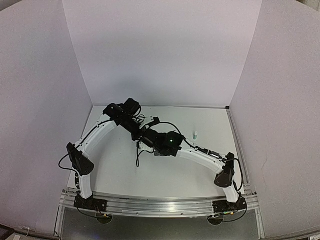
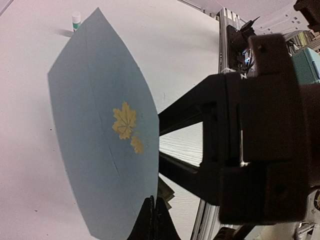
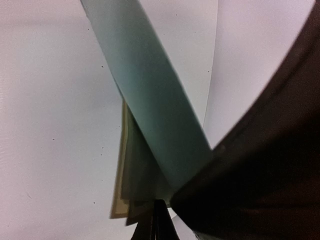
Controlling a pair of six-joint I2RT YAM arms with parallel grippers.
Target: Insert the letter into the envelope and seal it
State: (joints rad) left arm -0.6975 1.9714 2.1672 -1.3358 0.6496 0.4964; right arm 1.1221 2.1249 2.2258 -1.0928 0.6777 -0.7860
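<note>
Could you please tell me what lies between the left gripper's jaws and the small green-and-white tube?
The envelope: in the left wrist view it spans from the left gripper, pinching its lower edge, almost up to the tube.

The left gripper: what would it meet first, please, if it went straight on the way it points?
The left gripper is shut on the envelope, which would travel with it. By the sheet's edge, the right gripper's fingers and the brown papers seem to lie close ahead, though depth is unclear; the tube stands off to one side.
</note>
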